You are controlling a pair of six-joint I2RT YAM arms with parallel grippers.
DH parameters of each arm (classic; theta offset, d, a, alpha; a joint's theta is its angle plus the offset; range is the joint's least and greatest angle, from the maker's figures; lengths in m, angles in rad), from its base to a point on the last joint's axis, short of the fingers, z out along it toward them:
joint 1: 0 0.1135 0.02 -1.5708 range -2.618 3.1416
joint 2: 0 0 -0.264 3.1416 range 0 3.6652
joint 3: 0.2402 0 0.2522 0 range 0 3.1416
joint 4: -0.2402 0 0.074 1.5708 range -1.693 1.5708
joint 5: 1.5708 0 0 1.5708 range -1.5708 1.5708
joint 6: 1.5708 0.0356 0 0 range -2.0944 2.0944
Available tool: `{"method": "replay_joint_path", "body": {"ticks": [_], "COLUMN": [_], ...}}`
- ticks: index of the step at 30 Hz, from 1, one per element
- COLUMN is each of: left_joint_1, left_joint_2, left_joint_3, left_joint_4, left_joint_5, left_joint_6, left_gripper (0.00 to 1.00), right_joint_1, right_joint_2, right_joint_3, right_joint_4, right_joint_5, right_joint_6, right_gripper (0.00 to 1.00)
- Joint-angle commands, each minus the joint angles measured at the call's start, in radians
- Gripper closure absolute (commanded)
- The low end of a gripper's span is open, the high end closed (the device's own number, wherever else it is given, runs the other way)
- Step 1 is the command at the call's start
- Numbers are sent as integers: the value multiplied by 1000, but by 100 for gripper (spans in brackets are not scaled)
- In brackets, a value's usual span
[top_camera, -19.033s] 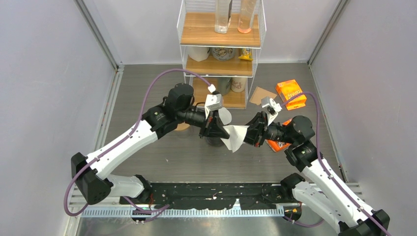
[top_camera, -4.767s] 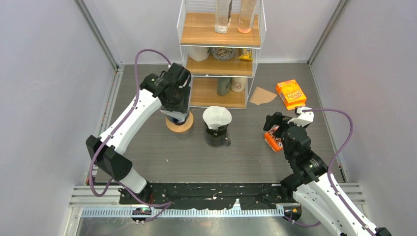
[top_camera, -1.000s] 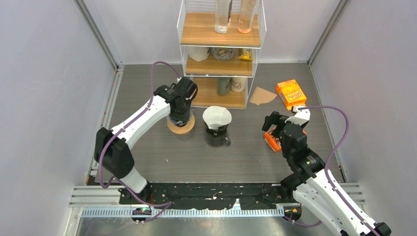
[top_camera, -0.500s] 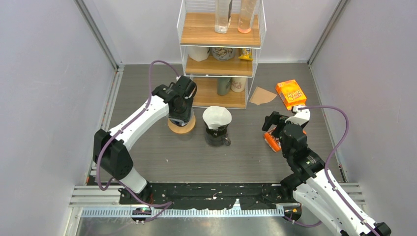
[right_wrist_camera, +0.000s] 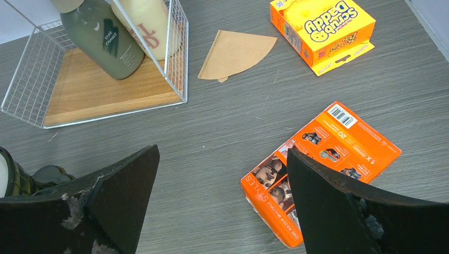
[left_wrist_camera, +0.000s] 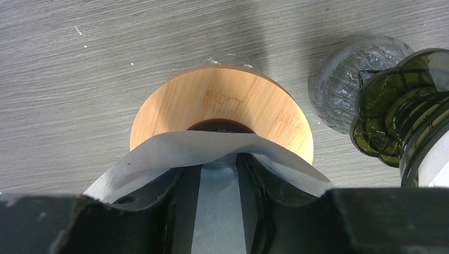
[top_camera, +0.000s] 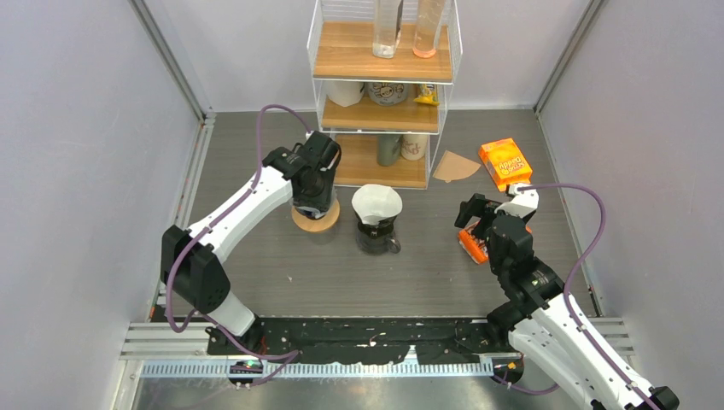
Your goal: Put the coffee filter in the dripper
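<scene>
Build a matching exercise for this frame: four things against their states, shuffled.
Things:
1 left gripper
2 right gripper
3 brown filter
4 green dripper

States:
A flat on the table by the rack
B open, nothing held
C lined with white paper
D part open inside a white filter

Pairs: 1-D, 2-B, 3-A, 4-C

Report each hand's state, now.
Left hand: part open inside the white coffee filter.
Right hand: open, holding nothing.
</scene>
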Motion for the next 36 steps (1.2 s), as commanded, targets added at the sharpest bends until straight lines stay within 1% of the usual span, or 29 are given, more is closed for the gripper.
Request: {"method": "replay_joint_path", "body": {"ticks": [1, 4, 10, 18, 20, 27, 34, 36], "left_joint_1": [2, 3, 3, 4, 3, 4, 2, 1], "left_joint_2": [-9, -30, -67, -98, -101, -129, -216, -263], "left_joint_3": [1, 11, 25, 34, 36, 56, 85, 78], "left_joint_4": [-4, 9, 27, 36, 37, 36, 69, 95], "left_joint_5": [7, 9, 5, 1, 2, 1, 44, 39], "left_joint_6": [-4, -4, 3, 3, 7, 8, 10, 6], "left_gripper": [67, 69, 69, 66, 64, 63, 50, 44], "right_joint_1": [-2, -2, -2, -2, -2, -2, -2, -2], "right_joint_2": [1, 2, 5, 6, 6, 7, -2, -5], "right_joint_3": [30, 32, 32, 32, 32, 33, 35, 34], "right_joint_4": [23, 22, 23, 22, 22, 22, 18, 21], "right_joint_5": [26, 26, 29, 30, 30, 32, 50, 58], "right_joint_6": [-9, -10, -10, -12, -12, -12, -14, -14], "right_gripper": [4, 4, 4, 3, 4, 3, 4, 4]}}
